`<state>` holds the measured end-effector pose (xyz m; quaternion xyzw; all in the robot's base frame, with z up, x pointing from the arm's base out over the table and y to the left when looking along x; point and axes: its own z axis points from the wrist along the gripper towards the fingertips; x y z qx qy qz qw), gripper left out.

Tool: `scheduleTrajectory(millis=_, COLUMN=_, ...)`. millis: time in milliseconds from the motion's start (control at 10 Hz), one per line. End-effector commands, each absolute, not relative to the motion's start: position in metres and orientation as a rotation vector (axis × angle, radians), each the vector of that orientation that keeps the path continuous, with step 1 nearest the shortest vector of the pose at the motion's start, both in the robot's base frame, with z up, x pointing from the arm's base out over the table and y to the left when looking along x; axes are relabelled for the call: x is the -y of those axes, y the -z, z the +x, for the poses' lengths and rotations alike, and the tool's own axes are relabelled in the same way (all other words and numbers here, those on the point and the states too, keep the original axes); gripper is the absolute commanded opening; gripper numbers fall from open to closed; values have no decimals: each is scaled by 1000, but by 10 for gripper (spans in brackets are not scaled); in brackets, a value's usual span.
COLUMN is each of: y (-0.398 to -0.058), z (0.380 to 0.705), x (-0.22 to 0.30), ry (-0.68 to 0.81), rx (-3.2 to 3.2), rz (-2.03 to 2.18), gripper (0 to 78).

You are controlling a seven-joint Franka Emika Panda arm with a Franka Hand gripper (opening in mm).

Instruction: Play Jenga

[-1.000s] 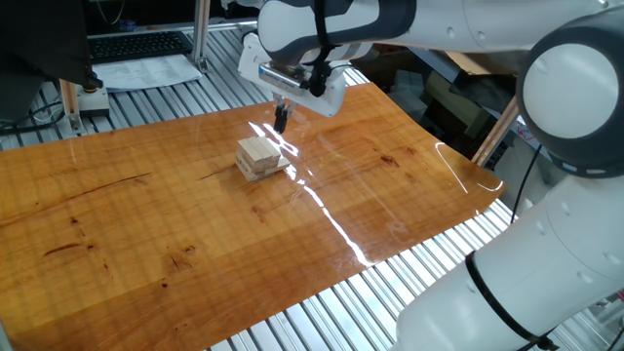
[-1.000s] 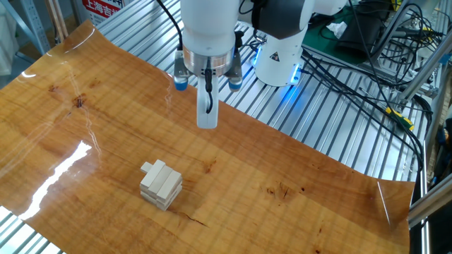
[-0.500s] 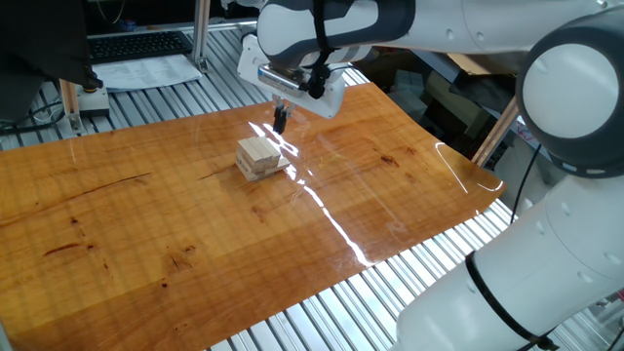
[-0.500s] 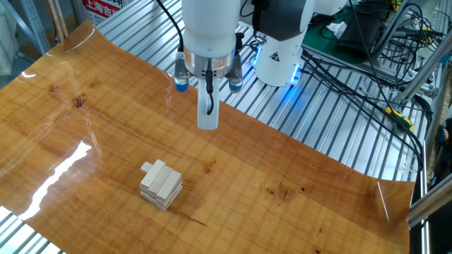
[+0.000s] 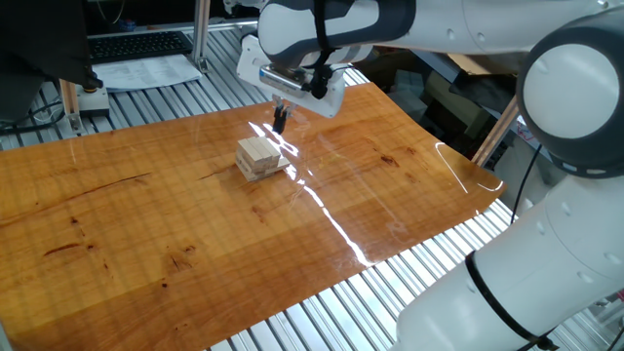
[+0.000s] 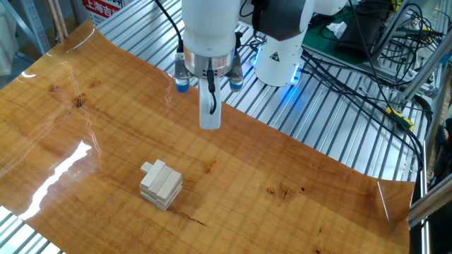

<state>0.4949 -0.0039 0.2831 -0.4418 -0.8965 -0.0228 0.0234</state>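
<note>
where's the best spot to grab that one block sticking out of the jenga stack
Grip the protruding block by its exposed end, which juts out past the Jenga stack on the side facing the glare patch. Probably come in low from that side, fingers pinching its two long side faces. The gripper hangs above the table, apart from the stack.

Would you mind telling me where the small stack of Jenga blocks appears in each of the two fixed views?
One fixed view: the Jenga stack sits left of centre in the upper half, just below-left of the gripper.
The other fixed view: the stack lies lower left of centre, well below the gripper.
Shared landmark: the bright glare streak on the wooden tabletop.
</note>
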Motion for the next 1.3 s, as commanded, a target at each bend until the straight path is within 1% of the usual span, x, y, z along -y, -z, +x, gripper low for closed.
scheduleTrajectory(millis=100, y=-284, z=495, x=4, ry=194, rx=2830, rz=-1142, gripper=0)
scheduleTrajectory(millis=700, y=-282, z=497, x=4, ry=192, rx=2831, rz=-1153, gripper=0)
scheduleTrajectory(millis=1000, y=-261, z=512, x=7, ry=192, rx=2827, rz=-1182, gripper=0)
scheduleTrajectory(millis=1200, y=-256, z=521, x=7, ry=186, rx=2824, rz=-1192, gripper=0)
scheduleTrajectory(millis=1300, y=-255, z=531, x=5, ry=186, rx=2806, rz=-1224, gripper=0)
